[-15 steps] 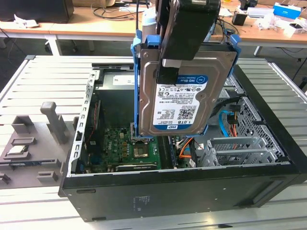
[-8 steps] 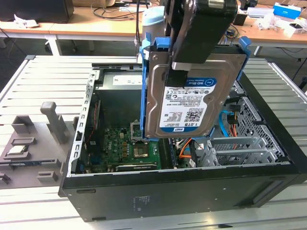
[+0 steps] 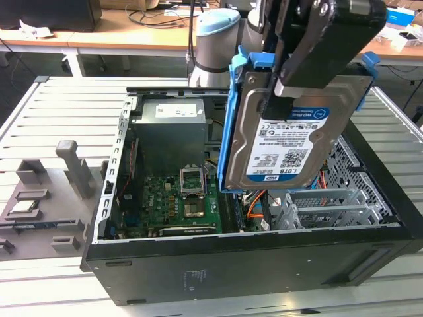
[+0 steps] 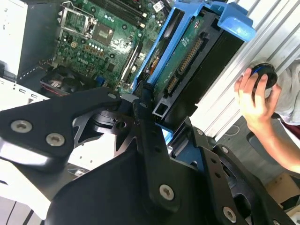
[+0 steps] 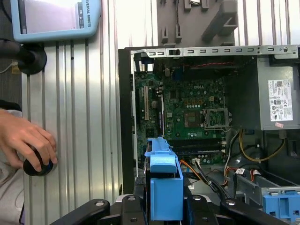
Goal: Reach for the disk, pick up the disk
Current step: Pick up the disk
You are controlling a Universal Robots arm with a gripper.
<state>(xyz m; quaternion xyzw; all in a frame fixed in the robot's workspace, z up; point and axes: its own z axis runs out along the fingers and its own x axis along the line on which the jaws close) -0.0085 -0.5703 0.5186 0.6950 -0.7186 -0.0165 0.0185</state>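
The gripper [image 3: 281, 89] is clamped on the disk [image 3: 291, 135], held above the computer case [image 3: 198, 264]; the pick-up is judged complete, only a steady hold being needed.

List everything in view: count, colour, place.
disk: 1, silver-grey in blue bracket, held up above the open case
computer case: 1, black, open, on the slatted table
motherboard: 1, green, on the case floor
power supply: 1, grey, at the case's far end
fixture tray: 1, grey, on the table at the exterior view's left
tablet screen: 1, light blue frame, on the table
person's hand: 1, on a round black knob
end effector: 1, black, shut on the disk
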